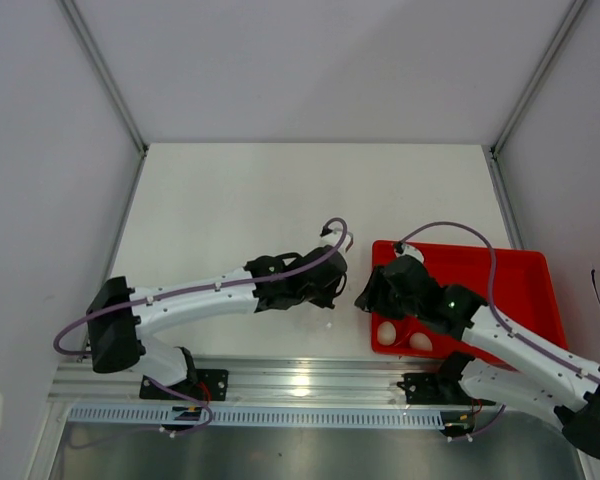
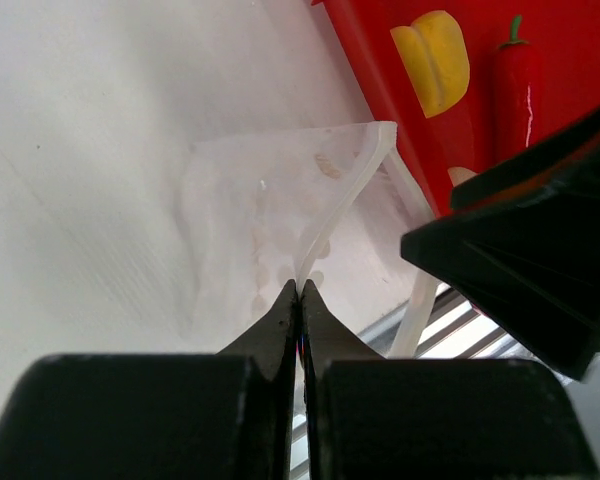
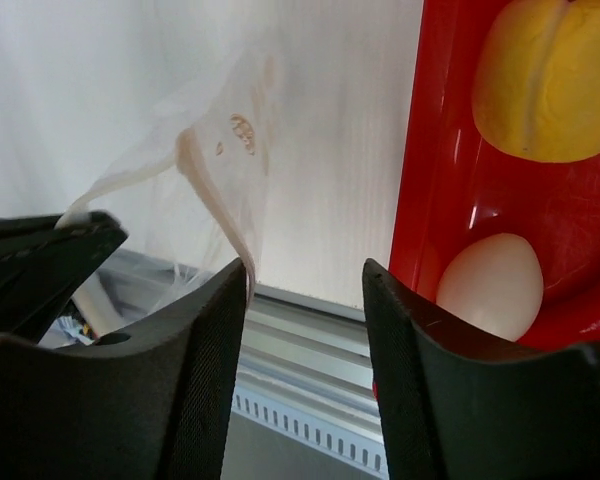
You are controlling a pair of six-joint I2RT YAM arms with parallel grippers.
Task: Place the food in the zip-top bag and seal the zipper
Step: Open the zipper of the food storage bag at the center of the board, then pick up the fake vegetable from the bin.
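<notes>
We saw the zip-top bag (image 2: pixel 245 215) as a small, clear, floppy pouch, crumpled and faintly milky, with a few pale printed marks on its film. It lay on the white table just beside the red tray (image 3: pixel 430 150), off the tray's left edge. The zipper (image 2: pixel 350 195) looked like a thick pale strip along the mouth. It appeared whitish rather than red in both wrist views, and it rose from the tabletop in a curve.

The left gripper (image 2: pixel 298 290) had its jaws pressed together, clamped on the zipper edge and lifting that part of the bag. The right gripper (image 3: pixel 305 285) stood just beside the tray's left edge with its jaws apart and nothing between them. The strip's free end ran close to one finger (image 3: pixel 215 330).

The food lay in the tray. There was a cream egg (image 3: pixel 490 285), a second egg (image 1: pixel 420 341) next to it, and a yellow rounded piece (image 3: pixel 545 85) farther in. A red chili pepper (image 2: pixel 515 90) lay beside the yellow piece.
</notes>
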